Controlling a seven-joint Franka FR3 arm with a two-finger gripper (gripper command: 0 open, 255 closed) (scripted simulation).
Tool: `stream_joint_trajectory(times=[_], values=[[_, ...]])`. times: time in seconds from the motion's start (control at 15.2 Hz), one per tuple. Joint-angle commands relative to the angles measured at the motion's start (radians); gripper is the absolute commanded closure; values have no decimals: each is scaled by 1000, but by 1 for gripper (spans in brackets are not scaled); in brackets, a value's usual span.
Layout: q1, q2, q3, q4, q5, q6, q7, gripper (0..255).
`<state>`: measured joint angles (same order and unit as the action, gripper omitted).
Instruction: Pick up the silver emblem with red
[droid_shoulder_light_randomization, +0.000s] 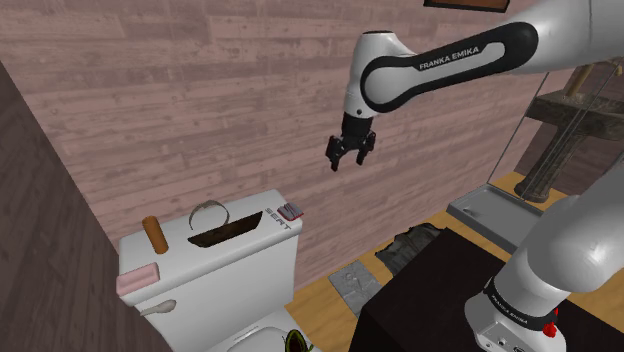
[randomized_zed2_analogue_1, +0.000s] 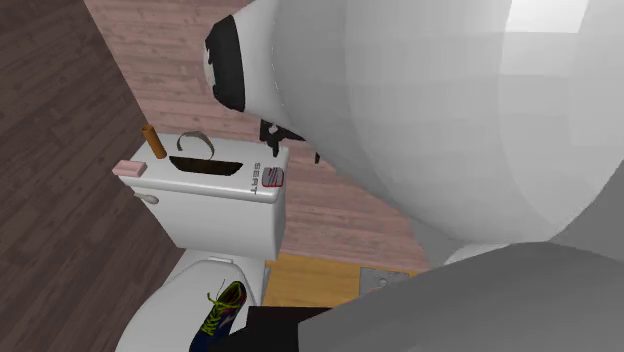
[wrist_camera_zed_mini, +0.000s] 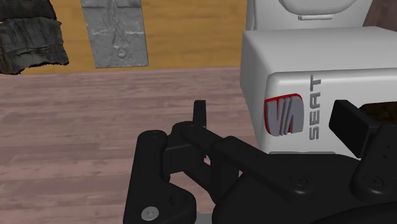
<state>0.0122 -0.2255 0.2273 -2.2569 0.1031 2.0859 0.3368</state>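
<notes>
Toilet tank lid (droid_shoulder_light_randomization: 228, 262), shoulder view: pink bar (droid_shoulder_light_randomization: 137, 279) at the left end, then brown stick (droid_shoulder_light_randomization: 154, 234), grey ring (droid_shoulder_light_randomization: 209, 212), and silver emblem with red (droid_shoulder_light_randomization: 290, 210) at the right end beside the SEAT lettering. Gripper (droid_shoulder_light_randomization: 350, 155) is in the air right of the lid, fingers apart, holding nothing.

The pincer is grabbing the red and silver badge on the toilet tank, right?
No. The pincer is not grabbing the badge. It hangs open in the air, apart from it. The badge does lie on the toilet tank, at one corner. The shoulder view shows this.
</notes>
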Motion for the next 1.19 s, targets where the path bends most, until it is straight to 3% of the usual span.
stream_joint_trajectory(times=[0.0, 0.53, 1.12], values=[[-1, 81, 16, 49, -22, 28, 32, 0], [27, 401, 45, 242, -142, 123, 168, 0], [109, 771, 9, 570, -258, 126, 279, 0]])
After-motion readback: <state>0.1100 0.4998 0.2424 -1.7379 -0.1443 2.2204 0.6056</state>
